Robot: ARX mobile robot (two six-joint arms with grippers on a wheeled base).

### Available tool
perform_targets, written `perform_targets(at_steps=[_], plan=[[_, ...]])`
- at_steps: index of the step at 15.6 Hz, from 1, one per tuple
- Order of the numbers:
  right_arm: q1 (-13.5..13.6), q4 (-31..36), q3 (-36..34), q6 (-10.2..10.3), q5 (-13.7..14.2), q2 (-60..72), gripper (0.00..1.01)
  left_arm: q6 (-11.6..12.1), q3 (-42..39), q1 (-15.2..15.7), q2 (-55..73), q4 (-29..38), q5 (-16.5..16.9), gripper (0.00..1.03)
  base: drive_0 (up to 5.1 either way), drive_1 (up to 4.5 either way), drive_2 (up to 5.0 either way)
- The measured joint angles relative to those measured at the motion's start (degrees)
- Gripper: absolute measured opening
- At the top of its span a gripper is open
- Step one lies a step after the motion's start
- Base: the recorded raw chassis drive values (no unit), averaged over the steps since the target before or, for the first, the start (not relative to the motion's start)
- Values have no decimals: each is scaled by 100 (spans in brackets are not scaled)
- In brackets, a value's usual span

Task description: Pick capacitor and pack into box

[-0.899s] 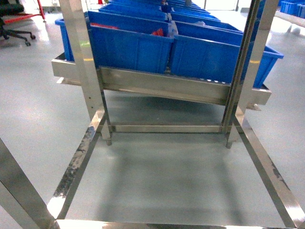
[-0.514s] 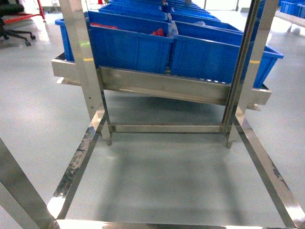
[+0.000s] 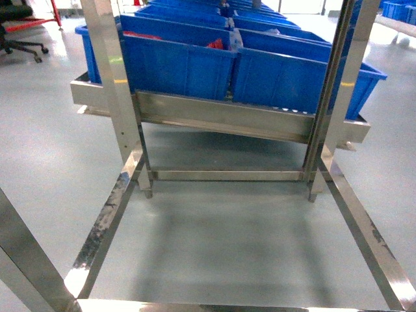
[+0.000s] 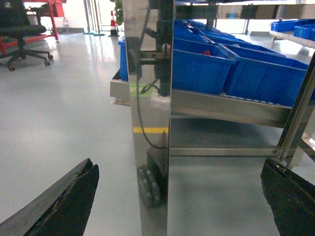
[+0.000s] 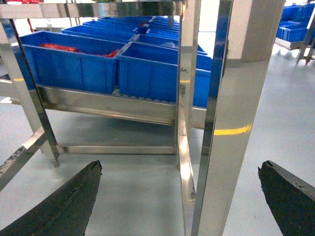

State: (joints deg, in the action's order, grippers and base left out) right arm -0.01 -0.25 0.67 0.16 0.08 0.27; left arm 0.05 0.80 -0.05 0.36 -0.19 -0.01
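Both your left gripper [image 4: 179,201] and right gripper [image 5: 179,199] gaped wide, empty; no capacitor or box showed, so handling couldn't be judged.

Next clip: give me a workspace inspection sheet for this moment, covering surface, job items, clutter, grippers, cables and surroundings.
Surface: no table; bare grey floor inside a stainless steel rack frame.
Job's things: nothing seen; no capacitor or pink box in any view.
Clutter: blue bins on the rack shelf, red contents showing in one.
Grippers: left gripper open, empty; right gripper open, empty; neither appears in the head view.
Cables: a black cable seen only as a reflection in the steel post.
Surroundings: office chair, traffic cone, more blue bins farther off.
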Motion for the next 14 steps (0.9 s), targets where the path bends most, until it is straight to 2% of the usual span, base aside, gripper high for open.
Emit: perform_targets(at_steps=[14], plan=[[0,-4,0,-2,-15,0,98,-4,0,0,0,-20,-11,98,0,0,0]])
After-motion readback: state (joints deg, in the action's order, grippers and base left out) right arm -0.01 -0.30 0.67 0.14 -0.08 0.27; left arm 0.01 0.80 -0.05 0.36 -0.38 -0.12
